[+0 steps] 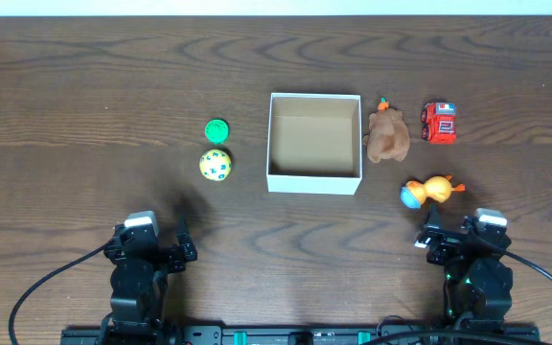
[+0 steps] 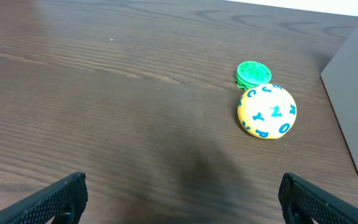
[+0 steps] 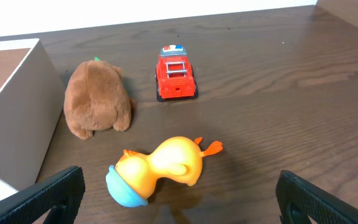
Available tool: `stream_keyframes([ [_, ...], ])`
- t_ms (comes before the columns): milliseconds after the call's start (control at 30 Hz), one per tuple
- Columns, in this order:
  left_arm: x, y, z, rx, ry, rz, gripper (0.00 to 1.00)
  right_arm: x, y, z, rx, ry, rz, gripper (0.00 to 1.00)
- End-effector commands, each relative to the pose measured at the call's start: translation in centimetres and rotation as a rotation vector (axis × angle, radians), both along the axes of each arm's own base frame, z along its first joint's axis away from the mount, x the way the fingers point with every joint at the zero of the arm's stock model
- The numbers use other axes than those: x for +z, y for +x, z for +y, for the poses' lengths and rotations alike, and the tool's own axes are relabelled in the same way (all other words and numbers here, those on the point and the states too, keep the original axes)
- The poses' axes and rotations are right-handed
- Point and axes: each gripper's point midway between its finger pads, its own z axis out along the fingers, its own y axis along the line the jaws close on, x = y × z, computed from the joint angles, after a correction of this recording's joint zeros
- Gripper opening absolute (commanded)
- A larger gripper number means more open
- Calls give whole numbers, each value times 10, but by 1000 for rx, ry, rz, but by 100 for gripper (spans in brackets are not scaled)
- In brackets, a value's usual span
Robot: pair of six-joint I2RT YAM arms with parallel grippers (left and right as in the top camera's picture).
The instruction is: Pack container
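The container is a square white-walled box with a tan inside, empty, at the table's middle. Its wall shows in the left wrist view and the right wrist view. Left of it lie a green disc and a yellow ball with blue letters. Right of it lie a brown plush, a red fire truck and an orange duck with a blue cap. My left gripper is open and empty near the front. My right gripper is open, just short of the duck.
The dark wooden table stretches wide on both sides. Cables run from both grippers outward to the front edge.
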Motion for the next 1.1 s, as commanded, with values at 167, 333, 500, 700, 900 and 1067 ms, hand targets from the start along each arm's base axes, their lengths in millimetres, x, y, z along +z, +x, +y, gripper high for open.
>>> stream_keyframes([
  [167, -6, 0, 2, 4, 11, 9, 98, -1, 0, -1, 0, -13, -2, 99],
  [333, -6, 0, 2, 4, 11, 9, 98, -1, 0, -1, 0, -13, -2, 99],
  [500, -6, 0, 2, 4, 11, 9, 98, -1, 0, -1, 0, -13, -2, 99],
  [700, -6, 0, 2, 4, 11, 9, 98, -1, 0, -1, 0, -13, -2, 99],
  [900, -6, 0, 2, 4, 11, 9, 98, -1, 0, 1, 13, -8, -2, 99],
  [1067, -6, 0, 2, 4, 11, 9, 98, -2, 2, 30, 167, 57, -2, 99],
])
